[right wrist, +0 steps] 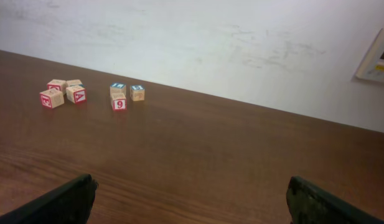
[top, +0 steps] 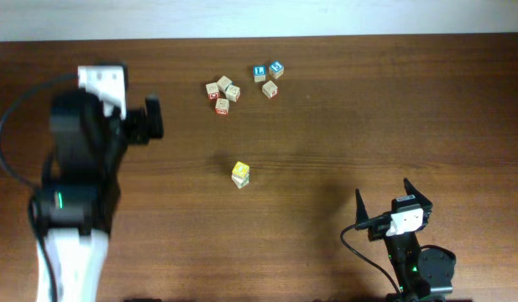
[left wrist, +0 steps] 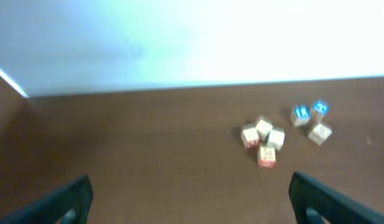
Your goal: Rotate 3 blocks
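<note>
At the lower right of the overhead frame, closest to me, the right gripper (top: 383, 195) sits with its jaws spread wide and nothing between them. Its own camera shows only bare table (right wrist: 198, 149) between the two dark fingers (right wrist: 61, 202).

Up and left of it, near the centre of the frame, the yellow-faced block (top: 240, 174) sits on top of another block, well apart from the others.

At the left side of the frame is the left gripper (top: 155, 117), also spread wide and empty, pointing toward the table's far edge.

Farther up, in the upper middle, four blocks huddle together. The red-lettered block (top: 222, 105) is at the bottom of the cluster and the pale tan block (top: 225, 82) at its top, with two more tan blocks (top: 212, 89) beside them. Just to their right lies a lone tan block (top: 270, 88). Above it are the two blue-faced blocks (top: 259, 72), side by side and nearest the table's far edge.
</note>
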Motion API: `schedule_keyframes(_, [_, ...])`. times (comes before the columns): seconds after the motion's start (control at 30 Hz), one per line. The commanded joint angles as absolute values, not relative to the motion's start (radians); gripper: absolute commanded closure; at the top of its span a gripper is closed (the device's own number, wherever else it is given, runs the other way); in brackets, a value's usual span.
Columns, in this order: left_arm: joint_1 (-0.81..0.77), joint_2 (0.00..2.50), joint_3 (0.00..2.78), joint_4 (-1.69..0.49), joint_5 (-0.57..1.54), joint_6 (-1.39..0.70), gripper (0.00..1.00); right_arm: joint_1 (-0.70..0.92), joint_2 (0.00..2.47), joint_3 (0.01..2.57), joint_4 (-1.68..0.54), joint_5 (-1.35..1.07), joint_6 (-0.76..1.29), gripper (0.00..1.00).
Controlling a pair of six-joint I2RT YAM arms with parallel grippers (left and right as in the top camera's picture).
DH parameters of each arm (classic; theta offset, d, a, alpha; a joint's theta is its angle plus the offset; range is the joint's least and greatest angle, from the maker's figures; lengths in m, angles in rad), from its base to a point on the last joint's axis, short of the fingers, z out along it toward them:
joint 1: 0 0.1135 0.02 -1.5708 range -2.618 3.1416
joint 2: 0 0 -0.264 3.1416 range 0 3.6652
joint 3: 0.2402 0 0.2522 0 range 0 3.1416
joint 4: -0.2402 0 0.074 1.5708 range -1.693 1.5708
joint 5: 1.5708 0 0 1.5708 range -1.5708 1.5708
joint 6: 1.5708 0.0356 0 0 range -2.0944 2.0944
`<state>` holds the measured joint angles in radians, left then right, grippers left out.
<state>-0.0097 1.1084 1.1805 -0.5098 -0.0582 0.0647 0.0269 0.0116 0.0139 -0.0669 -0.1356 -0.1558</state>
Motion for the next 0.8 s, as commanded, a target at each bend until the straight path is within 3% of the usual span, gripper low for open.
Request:
schedule_keyframes(0.0, [-0.003, 0.828, 0.857, -0.332, -0.046, 0.224, 0.01, 0.033, 0.004, 0.006, -0.068, -0.127, -0.141, 0.02])
schedule_keyframes(0.17, [-0.002, 0.442, 0.399, -0.027, -0.049, 0.290, 0.01, 0.033, 0.004, 0.006, -0.068, -0.127, -0.141, 0.02])
schedule_keyframes(0.33, [-0.001, 0.207, 0.144, 0.104, -0.053, 0.290, 0.01, 0.033, 0.004, 0.006, -0.068, -0.127, -0.141, 0.02])
schedule_keyframes(0.57, [0.023, 0.002, 0.008, 0.028, -0.060, 0.336, 0.01, 0.033, 0.004, 0.006, -0.068, -0.127, -0.141, 0.02])
schedule_keyframes(0.77, [0.023, 0.007, 0.009, -0.080, -0.048, 0.357, 0.01, 0.033, 0.004, 0.006, -0.068, -0.127, -0.141, 0.02])
